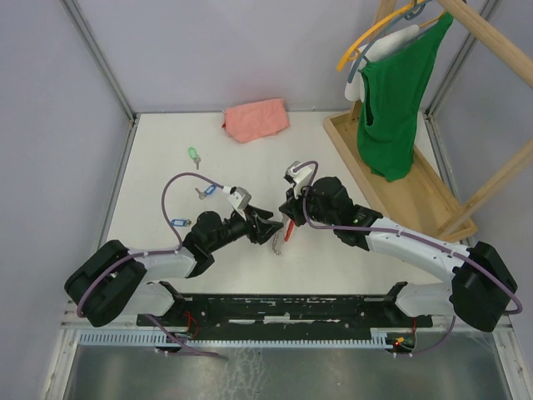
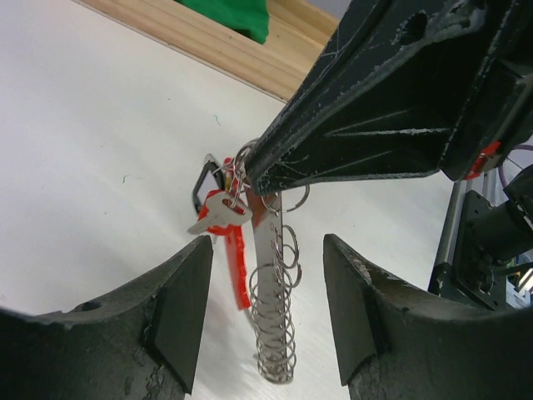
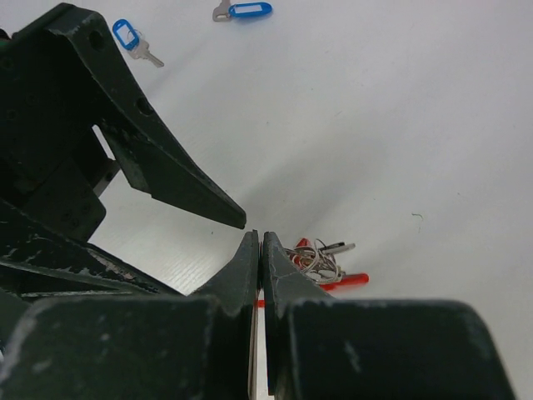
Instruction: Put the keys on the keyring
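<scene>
Most of the scene is a white table (image 1: 250, 167). A wooden rack (image 1: 400, 196) with its green garment (image 1: 396, 100) stands far out beyond the right fingers, and a pink cloth (image 1: 256, 118) lies well ahead of both sets of fingertips. Next in size, the left gripper (image 2: 266, 250) is spread wide, its pads (image 2: 179, 308) grasping nothing. The right gripper (image 3: 256, 240) faces it tip to tip, its fingers clenched tight on the end of the keyring's metal strip. That keyring, a metal strip strung with many rings, shows in the gap between the left pads, a little beyond them and touching neither. A red tag (image 2: 237, 267) and one silver key (image 2: 218, 212) are on it, just beside the right fingertips. Smallest are the keys (image 1: 206, 192) lying loose on the table. A blue-tagged key (image 3: 133, 42) and a second blue-tagged key (image 3: 246, 10) lie well to the left of the left fingers. A green-tagged key (image 1: 193, 156) lies farther off, toward the cloth.
</scene>
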You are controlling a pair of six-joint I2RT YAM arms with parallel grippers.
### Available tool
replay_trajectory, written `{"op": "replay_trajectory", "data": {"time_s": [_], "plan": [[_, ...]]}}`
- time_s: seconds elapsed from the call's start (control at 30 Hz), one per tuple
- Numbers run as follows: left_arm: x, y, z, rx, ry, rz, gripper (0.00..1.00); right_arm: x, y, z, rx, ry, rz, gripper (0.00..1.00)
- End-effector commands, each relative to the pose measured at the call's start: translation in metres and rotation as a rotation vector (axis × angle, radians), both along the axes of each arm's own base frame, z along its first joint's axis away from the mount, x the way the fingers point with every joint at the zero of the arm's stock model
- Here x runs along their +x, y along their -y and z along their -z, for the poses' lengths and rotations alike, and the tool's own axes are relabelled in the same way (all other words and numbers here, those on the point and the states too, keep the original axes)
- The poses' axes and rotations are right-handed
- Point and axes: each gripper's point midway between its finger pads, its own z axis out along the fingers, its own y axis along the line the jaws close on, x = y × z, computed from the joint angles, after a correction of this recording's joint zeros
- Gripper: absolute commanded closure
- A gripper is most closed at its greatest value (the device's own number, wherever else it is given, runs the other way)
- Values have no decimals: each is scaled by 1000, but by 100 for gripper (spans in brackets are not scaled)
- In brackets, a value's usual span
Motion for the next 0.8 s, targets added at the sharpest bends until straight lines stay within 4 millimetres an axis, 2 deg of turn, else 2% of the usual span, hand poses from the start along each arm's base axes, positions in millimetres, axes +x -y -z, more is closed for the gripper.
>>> {"op": "replay_trajectory", "data": {"time_s": [0.0, 0.2, 0.47, 0.63, 0.77], "plan": [[11, 12, -28, -50, 129, 18, 38, 3, -10, -35, 108, 51, -11, 99], [15, 22, -15, -38, 110, 42, 45, 0, -11, -41, 126, 53, -25, 99], [19, 27, -15, -46, 134, 48, 56, -5, -15, -40, 134, 38, -50, 99], [18, 29, -16, -52, 162, 54, 72, -9, -16, -40, 142, 27, -65, 99], [19, 23, -18, -33, 208, 31, 86, -11, -8, -42, 133, 32, -46, 99]]}}
